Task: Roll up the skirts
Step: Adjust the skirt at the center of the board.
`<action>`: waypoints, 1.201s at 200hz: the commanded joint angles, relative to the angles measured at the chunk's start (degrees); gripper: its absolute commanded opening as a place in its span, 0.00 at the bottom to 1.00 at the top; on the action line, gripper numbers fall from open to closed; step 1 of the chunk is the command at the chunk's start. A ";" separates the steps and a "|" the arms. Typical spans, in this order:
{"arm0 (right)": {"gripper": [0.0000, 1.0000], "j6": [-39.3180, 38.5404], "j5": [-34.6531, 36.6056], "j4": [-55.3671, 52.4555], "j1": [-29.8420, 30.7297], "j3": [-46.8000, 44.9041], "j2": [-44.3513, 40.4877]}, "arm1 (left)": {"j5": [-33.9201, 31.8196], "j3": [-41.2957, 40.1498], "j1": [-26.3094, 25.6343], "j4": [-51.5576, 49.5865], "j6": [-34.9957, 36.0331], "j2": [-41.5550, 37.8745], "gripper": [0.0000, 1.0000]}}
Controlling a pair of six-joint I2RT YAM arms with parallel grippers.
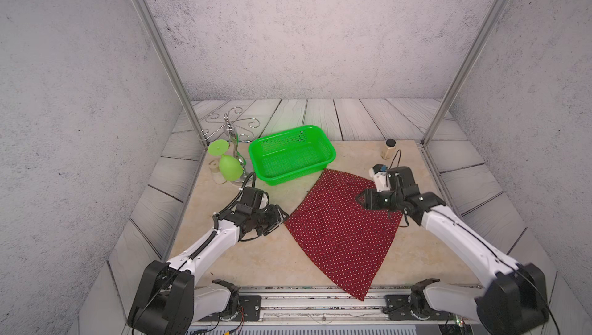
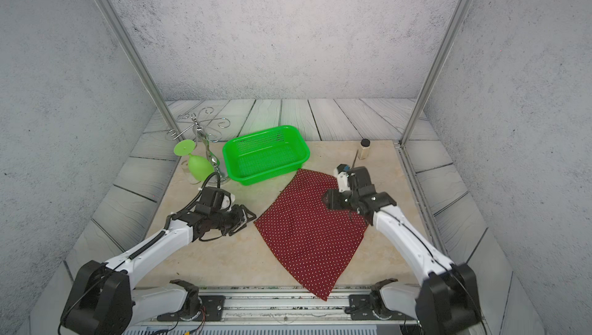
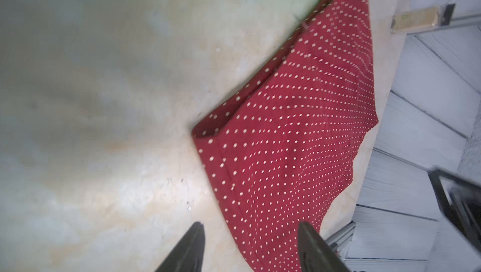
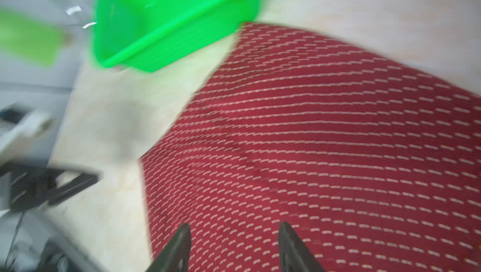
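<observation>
Two white robot arms with black joints reach from the near edge toward the far side. The left arm (image 1: 211, 243) stretches low and leans inward to the right. The left jaws point right, fingers (image 3: 187, 250) parted with nothing between them. The right arm (image 1: 455, 237) leans inward to the left. The right jaws point left, fingers (image 4: 177, 250) likewise parted, in a blurred view.

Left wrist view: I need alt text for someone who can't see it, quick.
A dark red skirt with white polka dots lies spread flat on a beige marbled table. The left arm's two dark fingers stand apart with nothing between them, close to the skirt's edge. A small dark-capped jar shows beyond the skirt.
</observation>
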 commanded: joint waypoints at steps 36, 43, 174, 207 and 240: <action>0.57 9.05 8.93 -7.14 6.11 -10.23 -3.98 | -3.47 -0.89 -3.04 4.49 -10.41 9.79 0.58; 0.57 10.11 11.93 -7.68 6.07 -10.27 -4.16 | -3.25 -1.08 -3.44 5.69 -10.57 11.91 0.58; 0.59 10.82 9.23 -0.07 -19.24 -10.07 -1.50 | -16.81 6.15 -0.38 -7.17 3.70 21.98 0.00; 0.69 10.82 9.57 1.46 -25.97 -8.33 3.17 | -16.15 1.90 1.26 -15.88 7.26 13.99 0.00; 0.70 13.53 5.18 7.78 -30.31 -10.55 7.80 | -15.86 -4.84 2.12 -23.10 5.05 0.29 0.03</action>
